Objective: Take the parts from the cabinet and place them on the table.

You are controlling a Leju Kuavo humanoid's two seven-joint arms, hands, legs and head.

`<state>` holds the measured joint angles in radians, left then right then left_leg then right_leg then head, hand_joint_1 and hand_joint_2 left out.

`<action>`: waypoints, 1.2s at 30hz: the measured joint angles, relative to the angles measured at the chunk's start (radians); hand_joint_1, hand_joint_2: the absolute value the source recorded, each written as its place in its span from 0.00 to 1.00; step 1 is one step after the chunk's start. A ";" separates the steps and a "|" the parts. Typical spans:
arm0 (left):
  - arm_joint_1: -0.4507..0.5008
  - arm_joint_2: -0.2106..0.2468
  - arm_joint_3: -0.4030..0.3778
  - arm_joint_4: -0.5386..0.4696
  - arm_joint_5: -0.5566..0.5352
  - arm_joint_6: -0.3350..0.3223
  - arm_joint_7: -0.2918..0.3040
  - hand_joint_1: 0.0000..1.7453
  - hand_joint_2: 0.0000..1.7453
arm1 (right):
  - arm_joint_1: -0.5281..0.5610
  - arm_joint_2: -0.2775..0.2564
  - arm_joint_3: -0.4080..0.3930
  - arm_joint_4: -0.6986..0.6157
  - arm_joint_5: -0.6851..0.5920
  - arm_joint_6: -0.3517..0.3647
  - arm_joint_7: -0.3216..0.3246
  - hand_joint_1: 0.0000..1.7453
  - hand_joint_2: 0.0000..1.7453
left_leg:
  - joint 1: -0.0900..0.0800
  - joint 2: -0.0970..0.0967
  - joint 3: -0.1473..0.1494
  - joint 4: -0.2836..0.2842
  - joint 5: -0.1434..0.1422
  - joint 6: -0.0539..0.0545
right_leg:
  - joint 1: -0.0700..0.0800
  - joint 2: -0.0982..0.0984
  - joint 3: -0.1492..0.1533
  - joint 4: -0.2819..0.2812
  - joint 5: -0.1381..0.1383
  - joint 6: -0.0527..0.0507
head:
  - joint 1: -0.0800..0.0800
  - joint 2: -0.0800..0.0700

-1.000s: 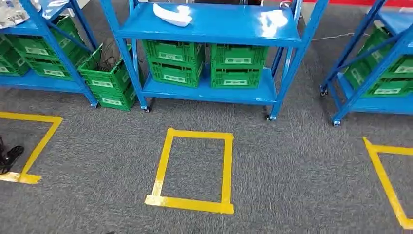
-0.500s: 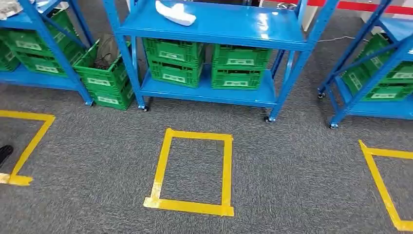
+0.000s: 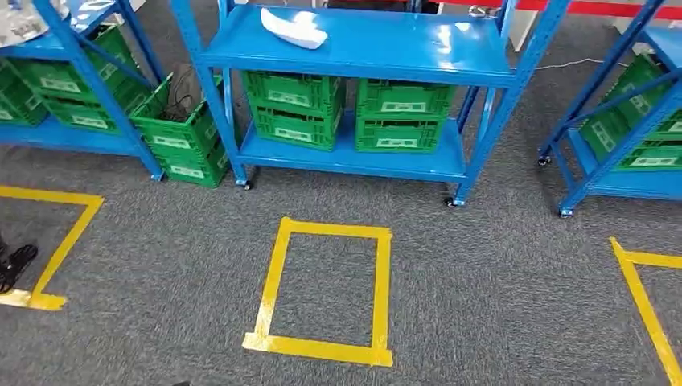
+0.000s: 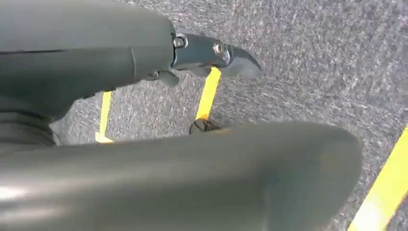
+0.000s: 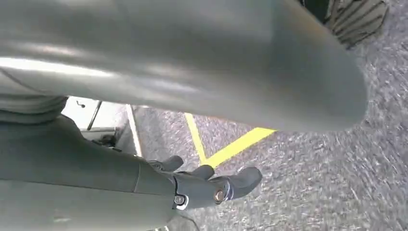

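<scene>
Step in hand: approach to blue metal shelving cabinet (image 3: 354,48); nothing picked yet, judging by both arms hanging.

White flat part (image 3: 293,29) lies on cabinet's top blue shelf, left of middle.

Left hand (image 4: 211,53) and right hand (image 5: 211,185) over grey carpet, fingers loosely apart, holding nothing.

Next move calls for closing in, raising 1 arm to shelf height.

Around: green plastic crates (image 3: 346,112) on lower shelf, yellow tape rectangle (image 3: 326,289) on floor between robot and cabinet. No obstacle seen.
</scene>
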<state>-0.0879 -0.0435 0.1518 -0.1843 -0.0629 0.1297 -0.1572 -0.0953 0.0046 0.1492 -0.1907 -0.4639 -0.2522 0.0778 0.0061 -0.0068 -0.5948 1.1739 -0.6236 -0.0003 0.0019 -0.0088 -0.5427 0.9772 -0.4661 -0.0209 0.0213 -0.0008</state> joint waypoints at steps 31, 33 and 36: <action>0.001 0.001 -0.009 0.000 0.000 0.002 0.000 0.00 0.00 | 0.001 -0.002 0.007 0.000 -0.003 0.000 0.003 0.00 0.00 | 0.008 -0.002 -0.024 0.042 -0.019 -0.002 | 0.003 0.000 0.000 0.002 -0.002 0.001 | 0.005 0.000; 0.004 0.003 -0.009 0.000 0.000 0.002 0.000 0.00 0.00 | 0.000 0.001 0.009 0.000 -0.003 0.000 0.003 0.00 0.00 | 0.012 0.000 -0.087 0.131 -0.032 -0.009 | 0.002 0.003 0.002 0.003 -0.008 0.002 | -0.002 0.000; 0.004 0.006 -0.010 0.000 0.001 0.003 0.000 0.00 0.00 | 0.002 0.002 0.013 0.000 -0.006 0.000 0.003 0.00 0.00 | 0.017 0.004 -0.021 -0.045 0.094 -0.013 | -0.004 0.004 0.019 0.008 -0.022 0.016 | -0.016 0.000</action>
<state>-0.0839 -0.0370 0.1423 -0.1839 -0.0622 0.1324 -0.1568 -0.0937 0.0061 0.1625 -0.1907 -0.4704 -0.2518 0.0805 0.0227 -0.0026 -0.6156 1.1293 -0.5301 -0.0131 -0.0025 -0.0048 -0.5241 0.9852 -0.4877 -0.0052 0.0053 -0.0008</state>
